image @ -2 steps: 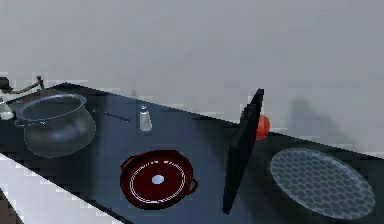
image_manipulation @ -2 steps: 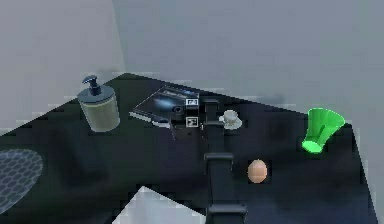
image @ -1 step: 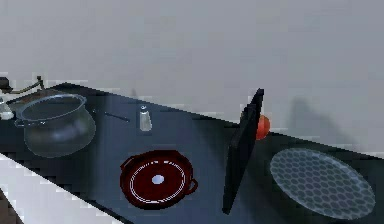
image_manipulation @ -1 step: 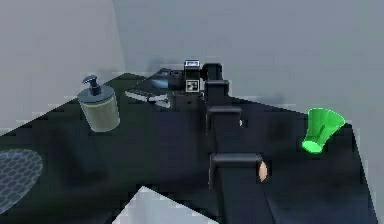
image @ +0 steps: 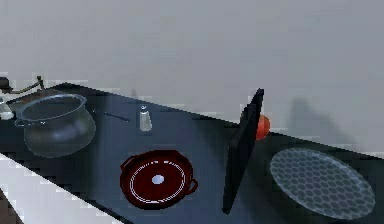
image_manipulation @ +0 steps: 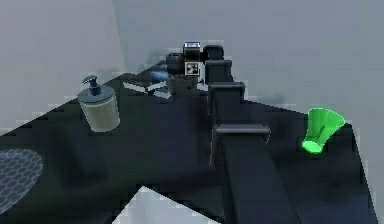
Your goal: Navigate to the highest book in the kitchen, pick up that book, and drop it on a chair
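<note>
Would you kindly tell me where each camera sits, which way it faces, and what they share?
Forward view: on the robot, facing ahead and somewhat down onto a dark counter with a grey pot, red pan and upright black slab.
Arm side view: on the robot's body, facing sideways past a soap dispenser and green cup; the arm and gripper rise from the bottom edge.
Shared: the mesh disc, forward view's right, arm side view's left.

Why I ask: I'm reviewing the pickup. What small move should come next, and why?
Probably ease the fingers a touch toward the small flat object by the wall, at their left in the arm side view. The arm is stretched across the dark counter and the fingers end close to that object, which lies on the counter. I cannot tell whether it is touched or held.
</note>
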{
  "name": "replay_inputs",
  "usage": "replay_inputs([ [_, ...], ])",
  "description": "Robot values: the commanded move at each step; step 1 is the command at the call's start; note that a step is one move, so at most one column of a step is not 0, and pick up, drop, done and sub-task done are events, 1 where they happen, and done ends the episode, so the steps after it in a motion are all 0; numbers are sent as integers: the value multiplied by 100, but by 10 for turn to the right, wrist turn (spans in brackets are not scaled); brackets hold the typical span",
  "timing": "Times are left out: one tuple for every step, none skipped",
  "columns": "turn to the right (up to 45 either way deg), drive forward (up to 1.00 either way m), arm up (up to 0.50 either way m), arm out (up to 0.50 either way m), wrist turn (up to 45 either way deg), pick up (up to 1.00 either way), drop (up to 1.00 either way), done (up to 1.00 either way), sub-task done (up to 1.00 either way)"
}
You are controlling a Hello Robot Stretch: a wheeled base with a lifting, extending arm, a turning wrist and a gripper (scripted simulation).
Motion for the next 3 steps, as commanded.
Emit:
replay_inputs([
  [0, 0, 0, 0, -450, 0, 0, 0, 0],
  [0, 0, 0, 0, -450, 0, 0, 0, 0],
  [0, 0, 0, 0, -210, 0, 0, 0, 0],
])
